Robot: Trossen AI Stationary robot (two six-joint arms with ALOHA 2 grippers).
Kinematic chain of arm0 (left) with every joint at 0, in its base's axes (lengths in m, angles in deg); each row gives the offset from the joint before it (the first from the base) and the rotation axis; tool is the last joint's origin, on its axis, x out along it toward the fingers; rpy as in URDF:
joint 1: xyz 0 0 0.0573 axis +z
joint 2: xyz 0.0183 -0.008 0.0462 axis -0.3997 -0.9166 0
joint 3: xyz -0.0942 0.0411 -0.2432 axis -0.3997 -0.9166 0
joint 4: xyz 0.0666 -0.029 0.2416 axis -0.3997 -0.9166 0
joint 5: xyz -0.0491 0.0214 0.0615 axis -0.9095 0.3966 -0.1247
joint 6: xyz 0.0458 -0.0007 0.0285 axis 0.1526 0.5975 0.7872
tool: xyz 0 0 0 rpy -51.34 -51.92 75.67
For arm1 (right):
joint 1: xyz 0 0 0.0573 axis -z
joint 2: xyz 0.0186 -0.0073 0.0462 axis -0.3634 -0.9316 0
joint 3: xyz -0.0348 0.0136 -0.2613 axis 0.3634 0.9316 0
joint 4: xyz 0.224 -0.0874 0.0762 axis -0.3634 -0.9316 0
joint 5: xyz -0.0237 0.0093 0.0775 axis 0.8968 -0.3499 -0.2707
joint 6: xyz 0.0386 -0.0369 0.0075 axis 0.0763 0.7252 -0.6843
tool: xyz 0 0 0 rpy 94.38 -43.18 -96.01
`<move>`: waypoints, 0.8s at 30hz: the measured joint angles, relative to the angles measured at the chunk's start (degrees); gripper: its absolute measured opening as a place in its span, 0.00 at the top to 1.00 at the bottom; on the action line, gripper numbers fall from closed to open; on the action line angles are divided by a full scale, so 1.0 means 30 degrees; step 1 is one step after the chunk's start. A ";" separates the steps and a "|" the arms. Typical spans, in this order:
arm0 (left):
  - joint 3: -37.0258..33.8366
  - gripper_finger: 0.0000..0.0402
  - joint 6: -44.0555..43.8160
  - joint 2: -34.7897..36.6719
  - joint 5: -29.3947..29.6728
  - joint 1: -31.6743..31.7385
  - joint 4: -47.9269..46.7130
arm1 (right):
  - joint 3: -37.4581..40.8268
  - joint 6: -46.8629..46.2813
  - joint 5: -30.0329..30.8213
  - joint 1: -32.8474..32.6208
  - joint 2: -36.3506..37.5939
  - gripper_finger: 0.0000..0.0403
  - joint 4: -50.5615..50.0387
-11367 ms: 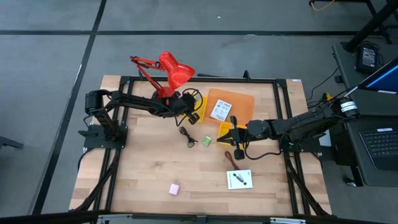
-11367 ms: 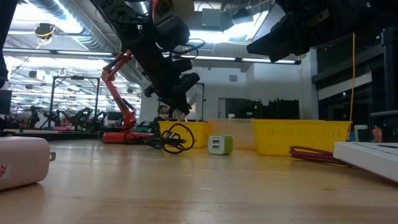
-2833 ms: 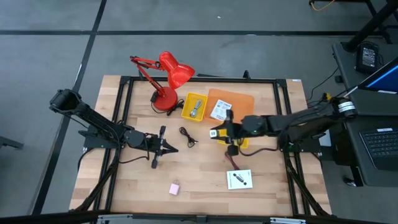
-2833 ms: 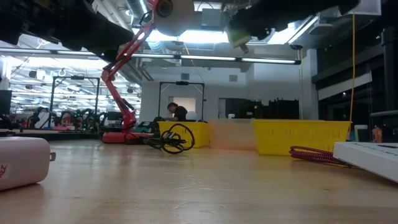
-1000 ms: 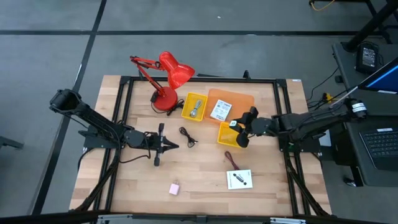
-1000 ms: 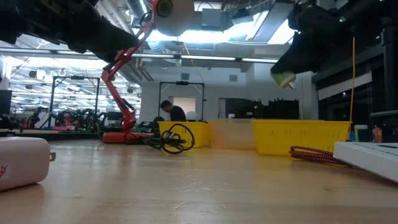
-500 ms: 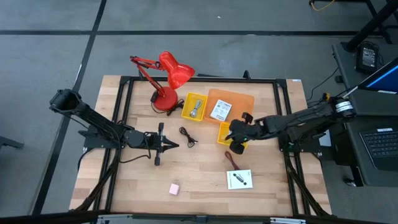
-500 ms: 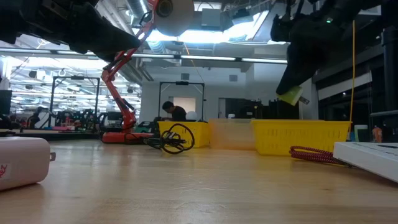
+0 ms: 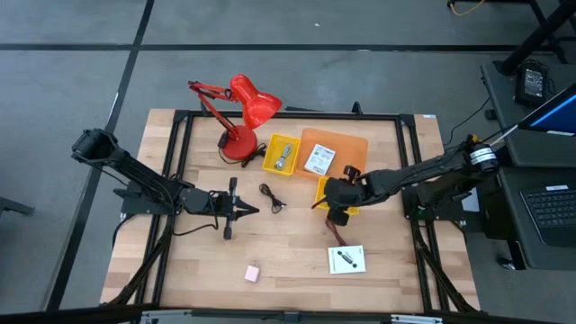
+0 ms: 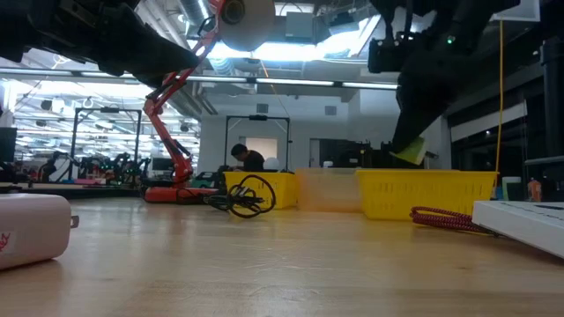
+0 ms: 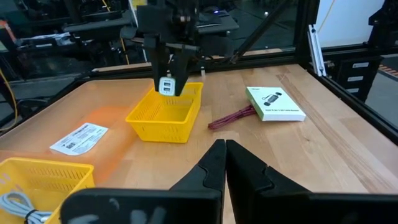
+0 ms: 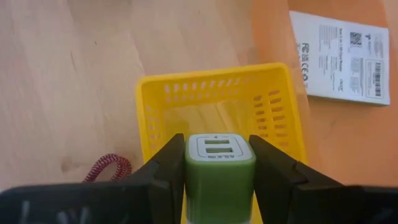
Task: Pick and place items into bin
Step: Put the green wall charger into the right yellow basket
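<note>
Tabletop, wrist view only: right gripper [image 12: 219, 169] clamps green charger [image 12: 219, 167], two ports showing, above yellow bin [image 12: 221, 109]; left gripper [image 11: 224, 165] closed, empty.

Right gripper [image 12: 219, 163]: having lifted the small green plastic USB charger block [image 12: 219, 167] off the wood at table centre, it is now holding it over the small yellow plastic mesh bin [image 12: 225, 112], and is sinking lower.
Left gripper [image 11: 222, 163]: having left the 11 o'clock lamp corner, it is now hovering closed toward 9 o'clock.
</note>
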 joint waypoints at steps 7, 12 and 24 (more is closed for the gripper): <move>-0.0001 0.99 -0.0007 0.0000 0.0043 0.0000 0.0000 | 0.0007 0.0008 0.0014 0.0184 -0.1200 0.70 0.0046; 0.0004 0.99 -0.0007 0.0000 0.0050 0.0000 0.0000 | 0.0011 0.0182 -0.0003 0.0446 -0.2189 0.70 0.0139; -0.0003 0.99 -0.0217 0.0000 0.0050 0.0000 0.0000 | 0.0022 0.0628 -0.0526 0.0954 -0.2577 0.63 0.0337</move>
